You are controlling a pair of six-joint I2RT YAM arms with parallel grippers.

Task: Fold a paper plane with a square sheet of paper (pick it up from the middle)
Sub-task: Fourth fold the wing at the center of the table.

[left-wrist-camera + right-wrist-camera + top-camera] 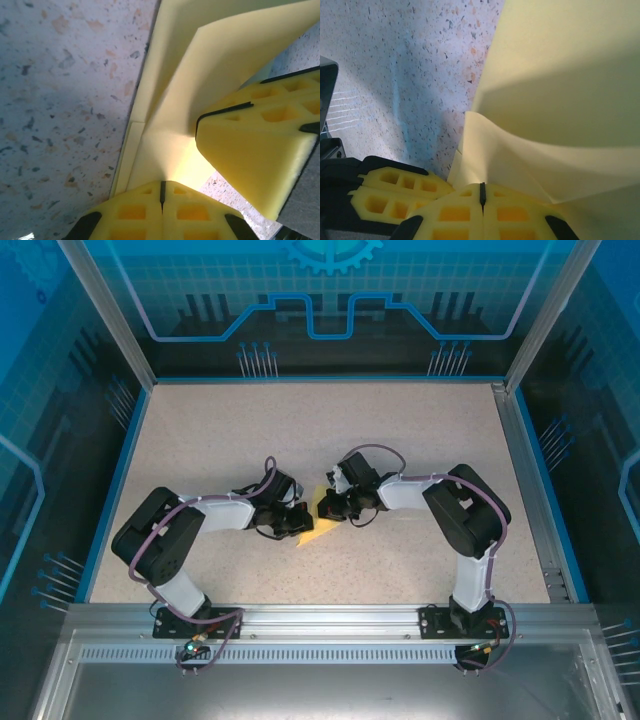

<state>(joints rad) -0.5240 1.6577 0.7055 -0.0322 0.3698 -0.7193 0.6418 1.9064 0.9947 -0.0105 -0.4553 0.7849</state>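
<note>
Because both clamp it from opposite sides, the left gripper (298,523) and right gripper (326,508) hold the partly folded yellow paper sheet (320,531) at the centre of the table (250,430), probably to set a crease.

From up high behind the arms, we look down on the whole tabletop (300,430). Each wrist camera sits right behind its own tool and looks out past the tips, very close up. From the left tool (161,192) and from the right tool (482,192) we see the same yellow paper (200,75), the same speckled tabletop, and the other tool.
</note>
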